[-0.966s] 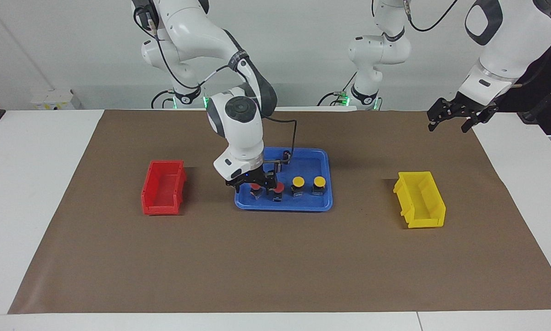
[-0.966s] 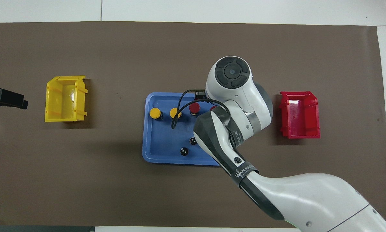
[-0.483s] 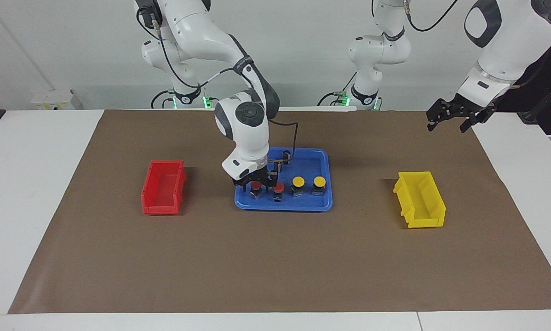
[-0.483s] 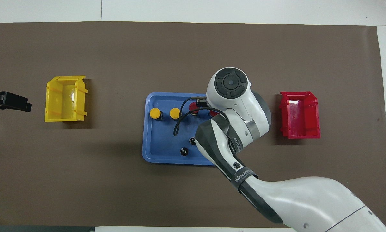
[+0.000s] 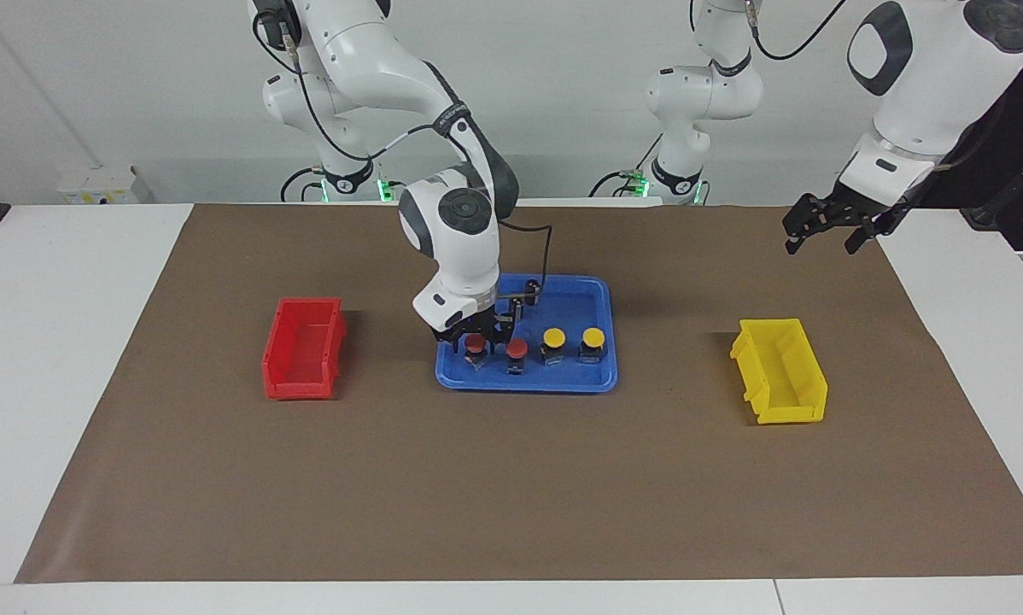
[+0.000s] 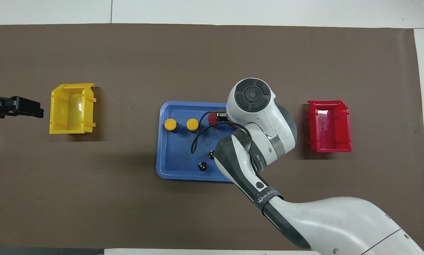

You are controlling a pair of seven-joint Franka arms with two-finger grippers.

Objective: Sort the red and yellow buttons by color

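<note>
Two yellow buttons [image 5: 552,336] [image 5: 593,336] and two red buttons stand in a row in the blue tray [image 5: 597,377]. My right gripper [image 5: 475,336] is down in the tray, open, with a finger on each side of the red button [image 5: 475,344] nearest the red bin [image 5: 302,346]. The other red button [image 5: 517,348] stands beside it. In the overhead view my right wrist hides the straddled button; the other red button [image 6: 212,119] shows partly, and both yellow buttons [image 6: 170,124] [image 6: 192,124] show. My left gripper [image 5: 819,235] hangs open in the air near the yellow bin [image 5: 780,370].
Two dark upright cylinders [image 6: 211,154] [image 6: 202,166] stand in the tray's half nearer the robots. The red bin [image 6: 328,125] is toward the right arm's end, the yellow bin [image 6: 72,108] toward the left arm's end. A brown mat [image 5: 511,478] covers the table.
My right gripper has come down and drawn in over the red button, its fingers now beside the cap. My left gripper has shifted a little toward the yellow bin.
</note>
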